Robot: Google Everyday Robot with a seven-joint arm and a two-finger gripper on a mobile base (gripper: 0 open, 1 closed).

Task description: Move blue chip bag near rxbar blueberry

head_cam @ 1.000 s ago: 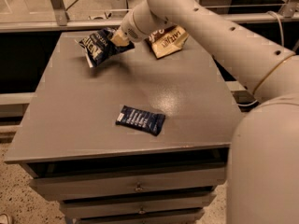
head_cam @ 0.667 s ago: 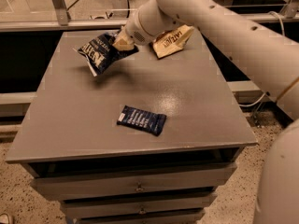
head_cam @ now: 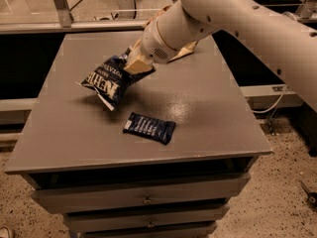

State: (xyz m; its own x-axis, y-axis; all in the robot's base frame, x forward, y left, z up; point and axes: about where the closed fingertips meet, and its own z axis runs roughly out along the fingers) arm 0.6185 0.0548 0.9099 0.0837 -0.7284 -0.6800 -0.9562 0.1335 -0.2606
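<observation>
The blue chip bag [head_cam: 110,80] is a crinkly navy bag with white lettering. It hangs tilted just above the grey table [head_cam: 208,113], left of centre. My gripper [head_cam: 134,64] is shut on its upper right end, and the white arm reaches in from the upper right. The rxbar blueberry [head_cam: 149,127] is a small flat dark-blue wrapper with rows of white text. It lies on the table just below and right of the bag, a short gap away.
A brown-and-cream chip bag [head_cam: 184,50] lies at the back of the table, mostly hidden behind my arm. The table stands on a cabinet with drawers [head_cam: 143,200]. A glass wall with metal posts runs behind it.
My gripper has carried the blue chip bag from the table's back left forward, toward the rxbar blueberry. The bar has not moved.
</observation>
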